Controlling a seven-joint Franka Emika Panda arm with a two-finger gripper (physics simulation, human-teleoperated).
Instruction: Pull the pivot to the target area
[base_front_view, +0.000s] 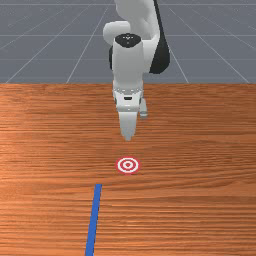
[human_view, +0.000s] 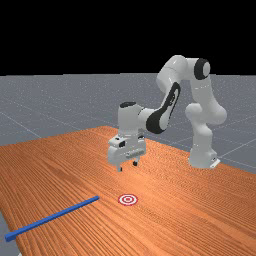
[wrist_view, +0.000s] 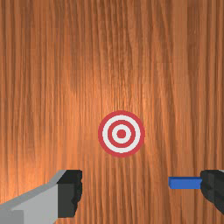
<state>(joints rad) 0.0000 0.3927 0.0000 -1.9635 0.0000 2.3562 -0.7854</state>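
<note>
Blue bar (human_view: 55, 216), taken to be the pivot: a long, slim, square-edged stick lying on the wooden table (base_front_view: 200, 150), its inner end just beside the red-and-white target (base_front_view: 128, 165) but apart from it. In the front view it runs from the target's lower left down to the picture's bottom edge; in the far view its outer end reaches the table's edge, and whether it overhangs cannot be told.

Handling, as judged from form: stiff and not fragile, probably light, with smooth faces that may slide in a loose hold. Being long, it is likely to slew about whichever end is pulled, the outer end lagging. Suggested hold: across the narrow width, a little in from the inner end.

Gripper (human_view: 127, 166): hanging above the table, fingers (wrist_view: 69, 193) spread well apart, nothing pinched. Seen from the front it is beyond the target. The line between the fingers runs roughly along the bar, so a grip across it seems to call for about a quarter turn of the hand, then a descent.

Surroundings: the arm (human_view: 172, 100) reaches in from its base (human_view: 202, 155), on the side away from the bar. The target looks flat and unlikely to snag; low fingertips scraping the wood are the likelier hindrance.
</note>
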